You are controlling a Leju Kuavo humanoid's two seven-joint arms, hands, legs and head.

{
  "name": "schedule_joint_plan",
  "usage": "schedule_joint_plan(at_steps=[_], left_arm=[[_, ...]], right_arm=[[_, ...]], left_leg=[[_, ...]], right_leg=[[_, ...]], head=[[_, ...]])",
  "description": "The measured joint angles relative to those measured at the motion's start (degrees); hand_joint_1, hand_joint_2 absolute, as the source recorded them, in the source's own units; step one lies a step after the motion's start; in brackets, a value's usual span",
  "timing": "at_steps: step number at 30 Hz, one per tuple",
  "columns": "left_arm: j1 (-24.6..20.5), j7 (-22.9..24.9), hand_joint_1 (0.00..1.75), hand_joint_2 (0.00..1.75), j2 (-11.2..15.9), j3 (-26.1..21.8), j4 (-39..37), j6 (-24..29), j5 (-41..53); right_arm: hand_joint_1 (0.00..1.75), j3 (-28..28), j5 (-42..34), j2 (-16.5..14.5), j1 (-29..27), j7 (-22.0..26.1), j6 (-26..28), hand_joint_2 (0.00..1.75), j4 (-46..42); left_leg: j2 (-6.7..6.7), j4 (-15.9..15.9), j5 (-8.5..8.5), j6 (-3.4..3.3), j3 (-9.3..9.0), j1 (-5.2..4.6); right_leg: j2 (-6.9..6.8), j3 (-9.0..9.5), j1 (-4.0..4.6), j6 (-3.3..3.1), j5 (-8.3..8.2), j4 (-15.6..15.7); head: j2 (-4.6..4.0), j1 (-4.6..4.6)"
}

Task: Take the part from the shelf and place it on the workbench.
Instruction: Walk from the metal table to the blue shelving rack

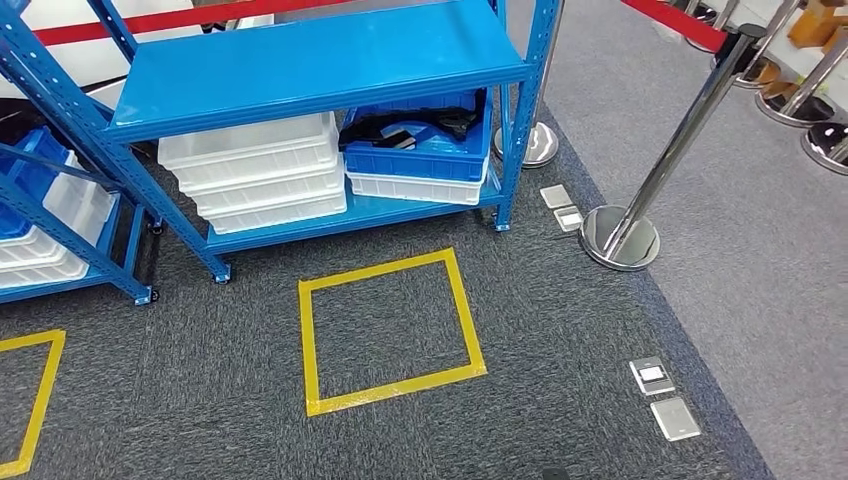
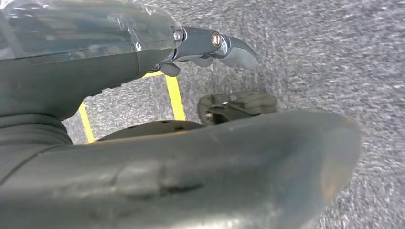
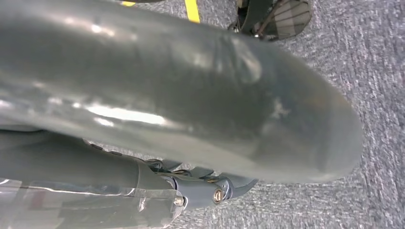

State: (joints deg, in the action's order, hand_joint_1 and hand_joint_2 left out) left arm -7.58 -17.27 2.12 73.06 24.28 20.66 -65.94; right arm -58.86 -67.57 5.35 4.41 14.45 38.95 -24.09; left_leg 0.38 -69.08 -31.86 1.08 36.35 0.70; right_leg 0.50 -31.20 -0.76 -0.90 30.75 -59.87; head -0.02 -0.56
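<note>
A blue shelf stands at the far side of the grey carpet, its lower level holding a stack of white bins on the left and, to their right, a blue crate resting on another white bin. Dark items lie in the crate (probably the part, though the head view is too coarse to be sure). Just in front of the shelf a yellow tape square is marked on the carpet, and a second one shows at the near left edge. To the right stand chrome posts carrying a red belt, with small floor plates set into the carpet near them. Both arms hang over the carpet — the left hand has its thumb and fingers loosely extended with nothing in them, and the right hand likewise looks relaxed and holds nothing.
</note>
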Motion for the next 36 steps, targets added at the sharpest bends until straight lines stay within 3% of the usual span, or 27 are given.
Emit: schedule_joint_plan(at_steps=[2, 5, 8, 9, 11, 12, 13, 14, 16, 18, 23, 25, 27, 28, 29, 31, 33, 36], left_arm=[[-0.1, 0.0, 0.00, 0.00, 0.0, 0.0, 0.0, 0.0, 0.0], [-0.1, 0.0, 0.00, 0.00, 0.0, 0.0, 0.0, 0.0, 0.0], [-0.1, 0.0, 0.00, 0.00, 0.0, 0.0, 0.0, 0.0, 0.0], [-0.1, 0.0, 0.00, 0.00, 0.0, 0.0, 0.0, 0.0, 0.0], [-0.2, 0.0, 0.00, 0.00, 0.0, 0.0, 0.0, 0.0, 0.0], [-0.2, 0.0, 0.00, 0.00, 0.0, 0.0, 0.0, 0.0, 0.0], [-0.2, 0.0, 0.00, 0.00, 0.0, 0.0, 0.0, 0.0, 0.0], [-0.1, 0.0, 0.00, 0.00, 0.0, 0.0, 0.0, 0.0, 0.0], [0.0, 0.0, 0.00, 0.00, 0.0, 0.0, 0.0, 0.0, 0.0], [-0.1, 0.0, 0.00, 0.00, 0.0, 0.0, 0.0, 0.0, 0.0], [-0.3, 0.0, 0.00, 0.00, 0.0, 0.0, 0.0, 0.0, 0.0], [-0.3, 0.0, 0.00, 0.00, 0.0, 0.0, 0.0, 0.0, 0.0], [-0.2, 0.0, 0.00, 0.00, 0.0, 0.0, 0.1, 0.0, 0.0], [-0.1, 0.0, 0.00, 0.00, 0.0, 0.0, 0.1, 0.0, 0.0], [-0.1, 0.0, 0.00, 0.00, 0.0, 0.0, 0.1, 0.0, 0.0], [-0.1, 0.0, 0.00, 0.00, 0.0, 0.0, 0.1, 0.0, 0.0], [-0.1, 0.0, 0.00, 0.00, 0.0, 0.0, 0.1, 0.0, 0.0], [-0.2, 0.0, 0.00, 0.00, 0.0, 0.1, 0.1, 0.0, 0.0]], right_arm=[[0.00, 0.0, 0.0, 0.0, 0.1, 0.0, 0.0, 0.00, 0.0], [0.00, -0.1, 0.0, -0.1, 0.3, 0.0, 0.0, 0.00, 0.0], [0.00, -0.1, 0.0, -0.1, 0.3, 0.1, 0.0, 0.00, 0.0], [0.00, -0.1, 0.0, -0.1, 0.3, 0.2, 0.0, 0.00, 0.0], [0.00, -0.1, 0.0, -0.1, 0.3, 0.2, 0.0, 0.00, 0.0], [0.00, -0.1, 0.0, 0.0, 0.2, 0.2, 0.0, 0.00, 0.0], [0.00, -0.1, 0.0, 0.0, 0.2, 0.2, 0.0, 0.00, 0.0], [0.00, -0.1, 0.0, 0.0, 0.1, 0.2, 0.0, 0.00, 0.1], [0.00, -0.1, 0.0, 0.1, 0.0, 0.2, 0.0, 0.00, 0.1], [0.00, -0.1, 0.0, 0.2, 0.1, 0.2, 0.0, 0.00, 0.1], [0.00, -0.2, 0.0, 0.2, -0.1, 0.3, 0.0, 0.00, 0.1], [0.00, -0.2, 0.0, 0.3, 0.0, 0.4, 0.0, 0.00, 0.1], [0.00, -0.2, 0.0, 0.4, 0.1, 0.4, 0.0, 0.00, 0.1], [0.00, -0.2, 0.0, 0.4, 0.1, 0.4, 0.0, 0.00, 0.1], [0.00, -0.2, 0.0, 0.4, 0.1, 0.4, 0.0, 0.00, 0.1], [0.00, -0.2, 0.0, 0.4, 0.1, 0.4, 0.0, 0.00, 0.1], [0.00, -0.2, 0.0, 0.3, 0.2, 0.4, 0.0, 0.00, 0.1], [0.00, -0.2, 0.0, 0.3, 0.3, 0.4, 0.0, 0.00, 0.1]], left_leg=[[-0.08, 6.3, 3.28, -0.96, -2.17, -0.53], [-0.11, 9.2, 3.21, -1.53, -3.11, -1.10], [-0.02, 10.8, 3.49, -2.04, -4.06, -0.50], [0.05, 11.3, 3.57, -2.26, -4.45, -0.30], [0.15, 11.4, 3.33, -2.63, -4.91, -0.35], [0.17, 11.4, 3.14, -2.68, -5.10, -0.35], [0.16, 11.3, 2.90, -2.67, -5.35, -0.32], [0.13, 11.3, 2.63, -2.57, -5.64, -0.25], [0.07, 11.0, 1.93, -2.09, -6.27, -0.07], [0.04, 10.6, 1.23, -1.35, -6.49, -0.24], [0.03, 9.3, -0.08, -0.06, -6.42, -0.34], [0.01, 3.8, -2.95, 0.43, -4.09, -0.23], [0.01, -3.6, -5.65, 0.62, -0.14, -0.14], [0.01, -5.5, -5.66, 0.56, 1.13, -0.14], [0.01, -5.2, -4.52, 0.40, 1.42, -0.17], [-0.01, 1.1, -0.11, -0.25, -0.70, -0.30], [-0.03, 7.4, 2.55, -0.89, -3.14, -0.67], [-0.09, 9.5, 2.66, -1.39, -3.79, -1.04]], right_leg=[[0.16, 0.65, 0.09, 0.28, 0.55, 0.0], [0.21, 0.78, -0.07, 1.01, 0.79, 0.4], [0.03, 0.57, -0.04, 1.82, 1.92, -0.9], [-0.03, -0.45, -0.02, 2.03, 3.12, -3.1], [-0.10, -4.27, -0.10, 2.42, 5.96, -10.1], [-0.12, -6.11, -0.16, 2.61, 6.63, -13.1], [-0.13, -7.21, -0.22, 2.79, 6.24, -14.4], [-0.15, -7.28, -0.31, 2.91, 4.75, -13.6], [-0.26, -4.91, -0.53, 3.07, 0.32, -7.1], [-0.36, -2.77, -0.51, 2.76, -1.76, -1.6], [-0.33, -2.20, -0.41, 0.87, -1.35, -0.2], [-0.37, -1.86, -0.51, 0.35, -1.21, 0.0], [-0.36, -1.59, -0.36, 0.06, -0.95, 0.0], [-0.32, -1.38, -0.28, 0.00, -0.79, 0.0], [-0.25, -1.10, -0.23, 0.00, -0.61, 0.0], [-0.10, -0.37, -0.18, 0.17, -0.18, 0.0], [-0.02, 0.10, -0.09, 0.56, 0.22, 0.0], [-0.02, 0.30, -0.13, 1.39, 0.33, 0.4]], head=[[0.00, -0.03], [0.00, -0.10], [0.00, 0.13], [0.00, 0.34], [0.00, 0.75], [0.00, 0.84], [0.00, 0.93], [0.00, 1.03], [0.00, 1.35], [0.00, 1.78], [0.00, 1.13], [0.00, 0.63], [0.00, 0.27], [0.00, 0.26], [0.00, 0.24], [0.00, 0.20], [0.00, 0.15], [0.00, 0.13]])
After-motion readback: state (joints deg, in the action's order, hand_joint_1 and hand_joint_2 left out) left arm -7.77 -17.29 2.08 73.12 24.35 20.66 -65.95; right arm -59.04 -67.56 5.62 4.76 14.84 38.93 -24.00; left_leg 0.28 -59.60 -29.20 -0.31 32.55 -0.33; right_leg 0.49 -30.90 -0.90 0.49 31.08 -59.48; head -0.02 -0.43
